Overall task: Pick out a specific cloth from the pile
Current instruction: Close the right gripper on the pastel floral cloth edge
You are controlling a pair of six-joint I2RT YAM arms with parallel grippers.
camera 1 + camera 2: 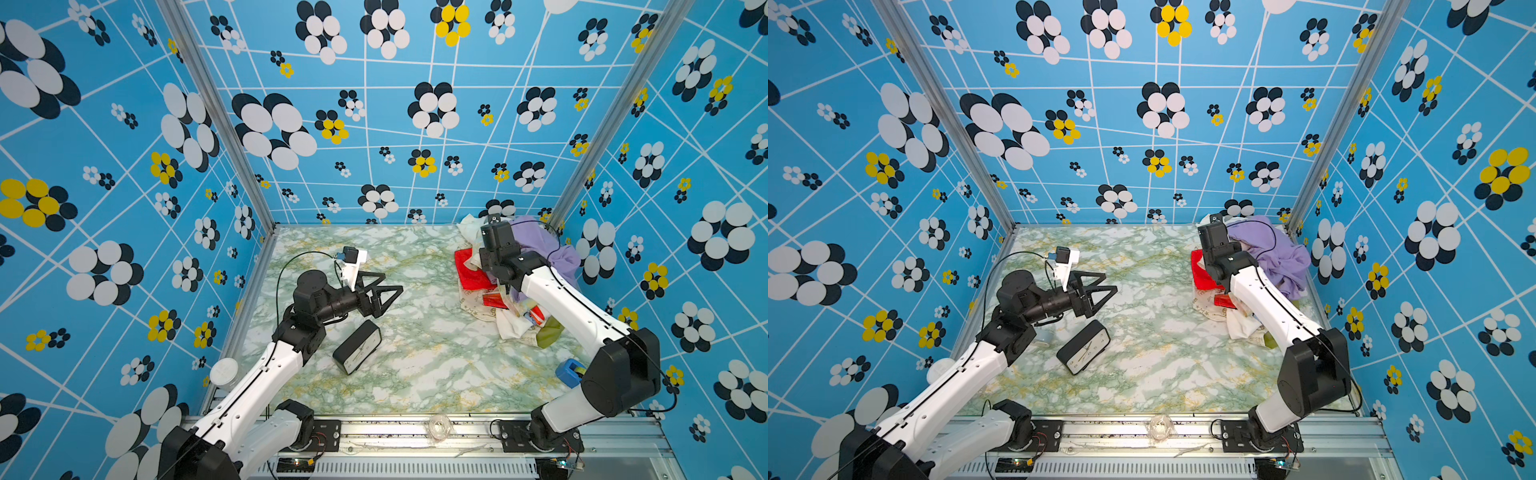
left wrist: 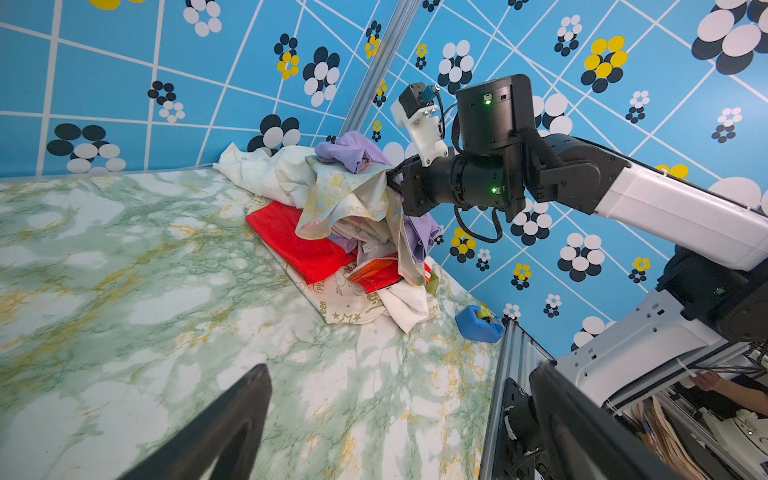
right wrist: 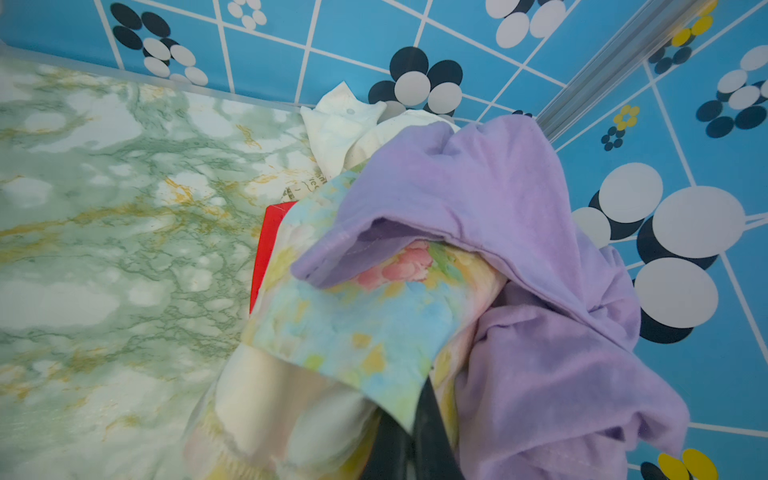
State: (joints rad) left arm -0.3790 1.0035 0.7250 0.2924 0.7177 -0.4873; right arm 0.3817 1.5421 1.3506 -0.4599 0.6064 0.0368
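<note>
Lavender cloth (image 3: 478, 187) drapes over flowered cloth (image 3: 353, 332), right gripper (image 2: 392, 183) pinched tight on it; red cloth (image 2: 299, 243) underneath; left gripper (image 1: 390, 283) wide, empty.

The pile (image 1: 1292, 283) sits in the far right corner of the green marble table (image 1: 1163, 374). There's a lavender cloth (image 1: 1275, 253) up top by the wall and a red one (image 1: 1200, 270) on the side facing the middle. Cream star print (image 1: 1206, 309) and white cloth (image 1: 1239, 328) spill toward the front. The right arm (image 1: 1266, 307) reaches in with its tip hidden among the cloths. The left gripper (image 1: 1108, 281) hangs well apart from all that, jaws spread, with a black clock (image 1: 1084, 353) near it on the table.
</note>
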